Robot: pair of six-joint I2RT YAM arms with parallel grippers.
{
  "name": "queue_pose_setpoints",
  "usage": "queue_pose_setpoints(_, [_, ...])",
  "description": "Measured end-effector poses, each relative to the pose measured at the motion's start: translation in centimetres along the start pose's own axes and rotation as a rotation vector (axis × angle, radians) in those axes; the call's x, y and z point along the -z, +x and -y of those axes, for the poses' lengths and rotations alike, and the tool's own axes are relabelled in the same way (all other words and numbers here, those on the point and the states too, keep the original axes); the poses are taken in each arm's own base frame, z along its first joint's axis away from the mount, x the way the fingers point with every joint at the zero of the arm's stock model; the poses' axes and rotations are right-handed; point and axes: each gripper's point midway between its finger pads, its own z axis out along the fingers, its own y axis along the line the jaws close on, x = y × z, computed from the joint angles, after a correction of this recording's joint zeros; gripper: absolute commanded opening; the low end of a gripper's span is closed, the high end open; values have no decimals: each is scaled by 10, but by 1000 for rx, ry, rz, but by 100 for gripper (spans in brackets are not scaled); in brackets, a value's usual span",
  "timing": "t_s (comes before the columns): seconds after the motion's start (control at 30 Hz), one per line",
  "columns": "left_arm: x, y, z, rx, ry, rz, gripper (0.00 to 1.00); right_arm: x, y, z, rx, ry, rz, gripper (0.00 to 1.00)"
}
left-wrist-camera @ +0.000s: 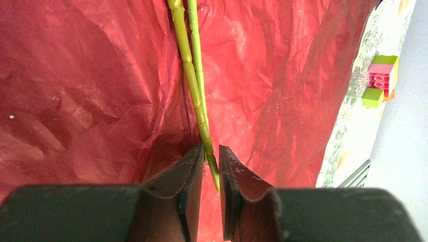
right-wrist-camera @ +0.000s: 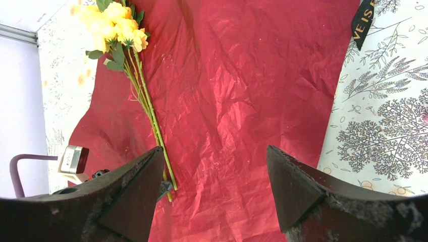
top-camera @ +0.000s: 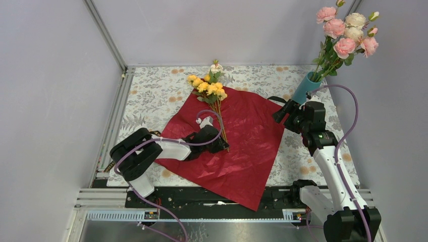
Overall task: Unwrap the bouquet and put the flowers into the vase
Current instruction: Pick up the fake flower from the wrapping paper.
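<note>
top view: the red paper [top-camera: 242,146] lies spread flat on the flowered worktop [top-camera: 151,91], so the unwrapping looks done. pink and cream blooms [top-camera: 345,33] stand in the blue vase [top-camera: 304,88] at far right. the yellow flowers [top-camera: 209,88] lie on the paper, stems pointing near, where the left claw [top-camera: 220,146] sits.

left wrist: its jaws stand narrow around the green stems [left-wrist-camera: 194,80]; whether they pinch cannot be told. likely next: clamp, lift, carry right to the vase.

right wrist: the right claw [right-wrist-camera: 214,150] gapes wide above the paper, holding nothing. a black ribbon [right-wrist-camera: 364,20] is cut off at the edge.
</note>
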Motion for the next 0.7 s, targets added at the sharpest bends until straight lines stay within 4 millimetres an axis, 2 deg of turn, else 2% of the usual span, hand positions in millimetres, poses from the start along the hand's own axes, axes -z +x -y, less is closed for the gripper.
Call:
queue_pose_setpoints(0.23, [1,2,-4,55,18,14,9,0,0,0,0,0,0,80])
queue_pose_setpoints(0.37, [3,3,-5,101,41,22,1,0,0,0,0,0,0,80])
queue_pose_setpoints(0.53, [8,5,-9,160,67,32,0,0,0,0,0,0,0,80])
queue_pose_setpoints(0.7, [22,3,-16,199,87,62,0,0,0,0,0,0,0,80])
